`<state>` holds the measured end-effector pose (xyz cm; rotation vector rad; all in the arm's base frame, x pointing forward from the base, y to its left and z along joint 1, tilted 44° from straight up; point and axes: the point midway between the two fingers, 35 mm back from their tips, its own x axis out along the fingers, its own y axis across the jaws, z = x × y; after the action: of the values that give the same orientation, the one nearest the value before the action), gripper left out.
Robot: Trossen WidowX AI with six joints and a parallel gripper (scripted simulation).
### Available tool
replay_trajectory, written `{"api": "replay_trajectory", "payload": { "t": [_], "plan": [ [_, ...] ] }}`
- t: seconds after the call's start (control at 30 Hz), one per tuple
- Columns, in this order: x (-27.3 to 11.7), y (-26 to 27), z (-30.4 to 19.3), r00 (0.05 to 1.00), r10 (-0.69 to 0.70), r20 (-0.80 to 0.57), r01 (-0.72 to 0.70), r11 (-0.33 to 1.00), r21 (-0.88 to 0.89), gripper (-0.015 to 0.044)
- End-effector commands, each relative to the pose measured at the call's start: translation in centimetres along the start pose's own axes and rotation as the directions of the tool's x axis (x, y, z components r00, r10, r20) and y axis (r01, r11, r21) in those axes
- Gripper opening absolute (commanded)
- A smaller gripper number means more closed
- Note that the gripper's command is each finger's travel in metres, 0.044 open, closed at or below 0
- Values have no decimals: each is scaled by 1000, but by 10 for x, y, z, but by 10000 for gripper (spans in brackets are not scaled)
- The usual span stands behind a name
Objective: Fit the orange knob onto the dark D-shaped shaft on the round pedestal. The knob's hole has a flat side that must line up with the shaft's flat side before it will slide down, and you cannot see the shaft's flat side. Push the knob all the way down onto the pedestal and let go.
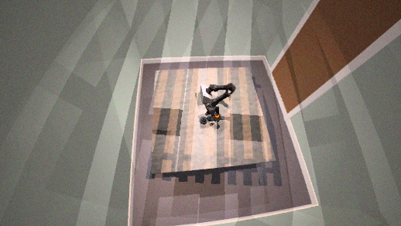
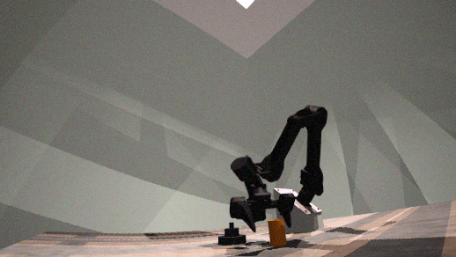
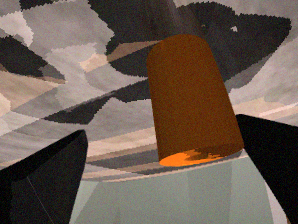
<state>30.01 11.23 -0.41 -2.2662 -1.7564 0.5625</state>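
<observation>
The table (image 1: 201, 151) (image 2: 378, 224) has a top of pale, tan and grey stripes with darker patches. Directly on it stand the orange knob (image 1: 217, 116) (image 2: 277, 233) (image 3: 195, 100), the round pedestal (image 1: 203, 120) (image 2: 231, 240) near it, and the arm's grey base (image 1: 206, 100) (image 2: 303, 222). The knob and pedestal stand apart, with shadows across the top around them.

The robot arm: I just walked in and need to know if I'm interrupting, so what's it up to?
The arm is working on fitting the knob onto the shaft. Right now the knob stands on the table, beside the pedestal and off the shaft. The gripper is open above the table, holding nothing, with its fingers around the knob's upper end or close to it.
</observation>
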Motion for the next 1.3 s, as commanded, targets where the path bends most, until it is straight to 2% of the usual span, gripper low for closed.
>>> {"api": "replay_trajectory", "payload": {
  "t": [0.0,0.07,0.27,0.9,0.97,1.03,1.17,1.27],
  "plan": [
    [-32,-3,-43,999,-2,-34,-1,996,-84,440],
    [-37,-3,-51,999,2,-42,-7,993,-119,440],
    [-44,-15,-60,999,-6,-50,4,999,-38,440],
    [-44,-16,-61,999,-6,-37,5,1000,-28,440],
    [-42,-11,-60,997,2,73,-1,1000,-22,440],
    [-42,-7,-60,969,9,246,-5,1000,-17,440],
    [-56,-10,-67,823,9,568,3,1000,-20,440],
    [-64,-15,-71,745,6,668,13,1000,-23,440]
  ]
}}
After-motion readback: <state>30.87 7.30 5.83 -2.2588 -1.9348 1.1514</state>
